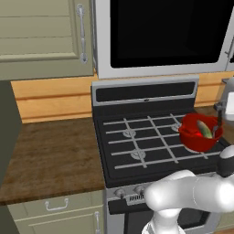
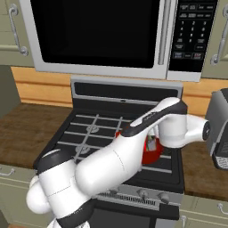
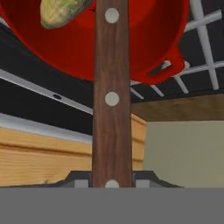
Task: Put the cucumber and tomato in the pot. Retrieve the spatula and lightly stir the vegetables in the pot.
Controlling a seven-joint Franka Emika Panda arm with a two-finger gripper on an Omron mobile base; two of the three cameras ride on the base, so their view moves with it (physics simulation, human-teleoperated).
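Stove [image 1: 137, 151] with grey grates between wooden counters, red pot [image 1: 199, 137] holding cucumber [image 1: 204, 129], pincer clamped on spatula [image 3: 112, 96].

The wide brown wooden countertop [image 1: 50, 151] is lying open left of the black gas stove [image 1: 137, 146], while the round red pot [image 1: 199, 137] is crowding its right burners.

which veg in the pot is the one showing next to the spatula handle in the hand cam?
The cucumber: yellow-green and elongated, just left of the spatula handle inside the pot. The tomato is the round red one.
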